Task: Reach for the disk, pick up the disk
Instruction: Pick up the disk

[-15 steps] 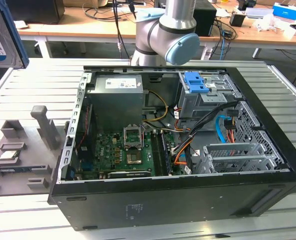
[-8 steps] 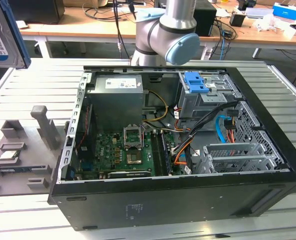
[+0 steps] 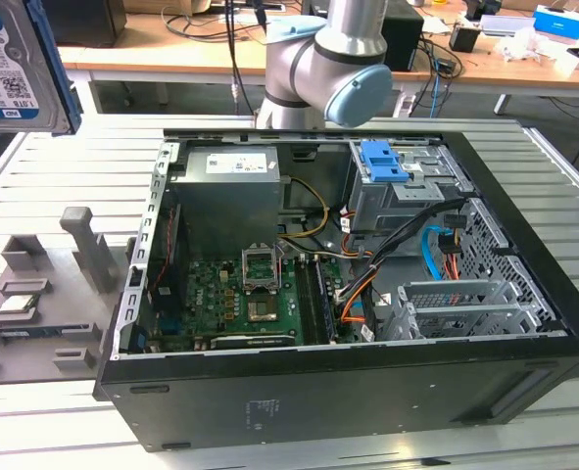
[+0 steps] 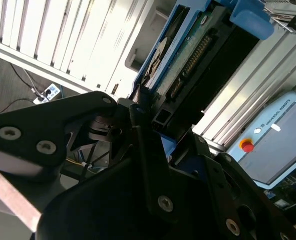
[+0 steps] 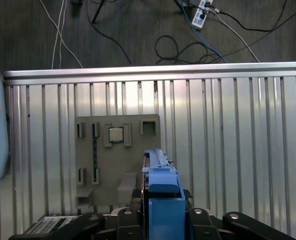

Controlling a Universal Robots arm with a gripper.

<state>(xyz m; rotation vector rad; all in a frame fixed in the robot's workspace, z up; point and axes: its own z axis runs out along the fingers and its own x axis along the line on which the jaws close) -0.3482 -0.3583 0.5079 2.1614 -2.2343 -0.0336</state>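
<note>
Silver rectangular disk (image 3: 20, 64) with a blue plastic bracket sits clamped in the black metal gripper (image 4: 150, 117), raised well above the open black computer case (image 3: 318, 397), toward the exterior view's left, over the grey fixture plate (image 5: 87, 150) beside that case

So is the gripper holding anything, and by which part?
Yes. The gripper is shut on the disk, clamping one end across its flat faces, at the blue bracket.
</note>
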